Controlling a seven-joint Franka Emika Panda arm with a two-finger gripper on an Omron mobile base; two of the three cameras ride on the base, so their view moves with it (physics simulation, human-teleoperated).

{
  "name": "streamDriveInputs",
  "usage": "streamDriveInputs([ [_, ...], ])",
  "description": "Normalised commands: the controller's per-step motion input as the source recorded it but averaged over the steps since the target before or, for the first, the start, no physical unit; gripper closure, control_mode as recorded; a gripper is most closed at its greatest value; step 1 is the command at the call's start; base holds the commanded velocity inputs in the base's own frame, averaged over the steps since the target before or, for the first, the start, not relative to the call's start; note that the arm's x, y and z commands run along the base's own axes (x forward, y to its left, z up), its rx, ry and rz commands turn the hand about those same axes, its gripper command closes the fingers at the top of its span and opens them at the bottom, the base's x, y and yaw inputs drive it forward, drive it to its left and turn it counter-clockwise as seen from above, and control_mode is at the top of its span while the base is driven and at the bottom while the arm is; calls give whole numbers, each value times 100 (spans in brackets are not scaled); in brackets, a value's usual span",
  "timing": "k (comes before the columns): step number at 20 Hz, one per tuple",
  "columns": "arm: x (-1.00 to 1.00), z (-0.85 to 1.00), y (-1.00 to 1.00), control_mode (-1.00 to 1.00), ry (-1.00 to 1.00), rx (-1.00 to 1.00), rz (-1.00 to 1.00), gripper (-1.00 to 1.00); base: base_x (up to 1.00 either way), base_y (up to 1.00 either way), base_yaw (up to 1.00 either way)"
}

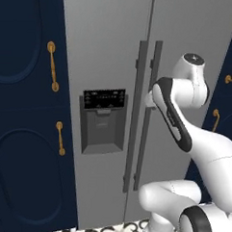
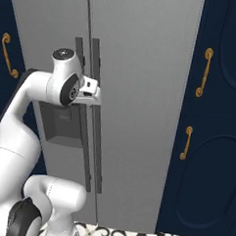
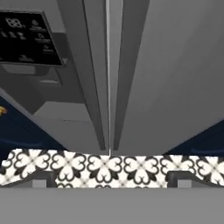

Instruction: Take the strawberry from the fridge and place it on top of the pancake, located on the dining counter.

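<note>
The gripper (image 3: 109,180) is seen nearest in the hand view, its two dark fingertips (image 3: 43,178) set wide apart with nothing between them. Past them the patterned floor (image 3: 109,168) is shown, then the fridge (image 3: 175,74), both doors shut. The two dark handles (image 1: 143,114) are reached toward by the hand, which appears just beside the right one, though contact cannot be judged.

Arm raised, elbow bent, wrist level; end effector (image 3: 109,179) fingers spread wide, holding nothing.
</note>
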Motion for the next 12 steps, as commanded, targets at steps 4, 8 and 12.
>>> streamDriveInputs([
  [4,86,-3,-7,-100,-21,0,-1,-100,0,0,0],
  [8,81,-3,-3,-100,-15,4,-21,-100,0,0,0],
  [12,60,0,-9,-100,-4,19,-13,-100,0,0,0],
])
